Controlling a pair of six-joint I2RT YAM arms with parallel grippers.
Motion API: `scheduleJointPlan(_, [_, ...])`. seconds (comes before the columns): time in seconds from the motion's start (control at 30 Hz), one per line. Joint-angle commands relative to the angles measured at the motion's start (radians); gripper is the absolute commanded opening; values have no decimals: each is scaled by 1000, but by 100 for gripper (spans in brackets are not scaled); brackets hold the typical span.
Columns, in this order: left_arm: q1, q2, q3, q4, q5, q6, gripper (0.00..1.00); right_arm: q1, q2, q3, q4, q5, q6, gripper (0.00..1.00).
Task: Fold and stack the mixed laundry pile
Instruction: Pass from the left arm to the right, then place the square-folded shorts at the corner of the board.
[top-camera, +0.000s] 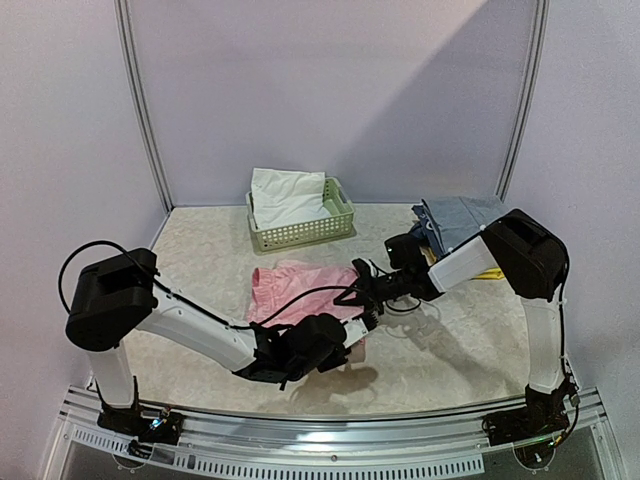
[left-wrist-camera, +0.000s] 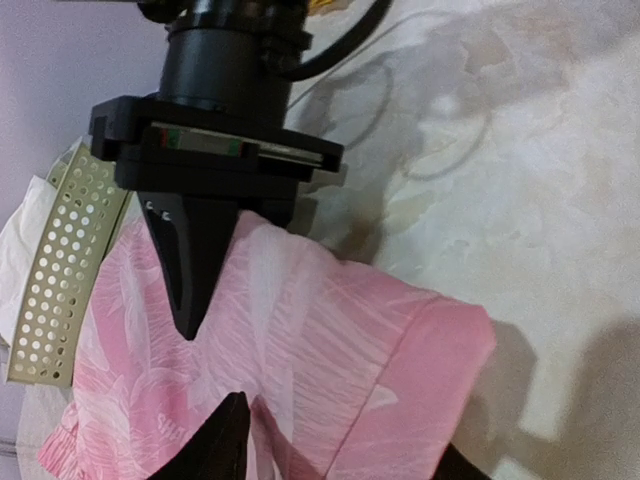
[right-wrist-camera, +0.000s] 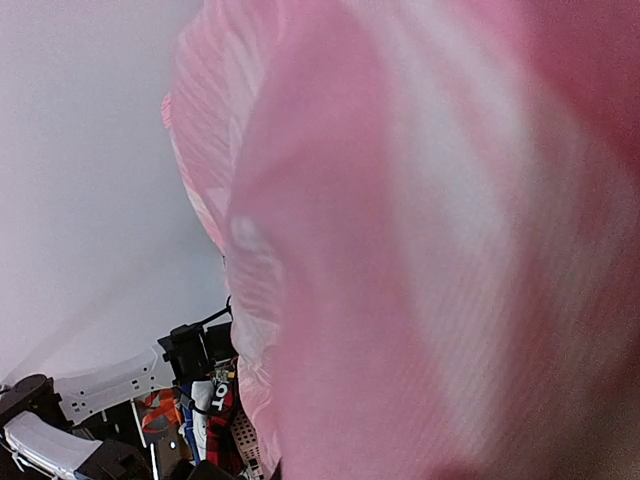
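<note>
The right end effector (left-wrist-camera: 190, 318) is pinching fully closed on the thin pink crinkled cloth garment (top-camera: 295, 288). That garment is lying mid-way across the beige marbled table (top-camera: 200, 250), just nearer than the pale green lattice plastic basket (top-camera: 300, 237). The left end effector (left-wrist-camera: 340, 435) is standing part open, w/ pink cloth lying between its fingers but not clamped.

Progress, as a judgement: early. The pink piece is lying spread out, w/ no neat fold showing. The larger white cloth piece (top-camera: 285, 195) is sitting in the basket by the table's far edge, untouched, and is waiting to be pulled out, folded and stacked. The folded dark blue and yellow clothes (top-camera: 455, 225) are sitting toward the far right corner, apparently done.

Count: 1 pink garment, 1 white piece, 1 basket, 1 folded stack, 2 end effectors.
</note>
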Motion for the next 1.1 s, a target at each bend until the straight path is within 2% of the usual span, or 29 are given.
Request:
scheduleJointPlan(0.0, [-4,-60,-18,-29,160,-47,56,8,7,60,-133,6,-91,0])
scheduleJointPlan(0.1, [-5,-108,-46,-48,255,-72,72,5,-4,104,-265,38,-174,0])
scheduleJointPlan(0.33, [2,-220,-104,-92,478,-149,92,-22,-46,190,-585,150,-388,0])
scheduleJointPlan(0.43, [7,-284,-148,-68,514,-184,94,-32,-62,240,-751,229,-500,0])
scheduleJointPlan(0.63, [27,-381,-223,-47,474,-237,95,-59,-92,300,-927,351,-629,0])
scheduleJointPlan(0.83, [33,-435,-303,-3,450,-269,95,-85,-151,353,-1033,484,-675,0])
scheduleJointPlan(1.07, [33,-480,-359,16,443,-287,94,-86,-175,493,-1207,655,-732,0])
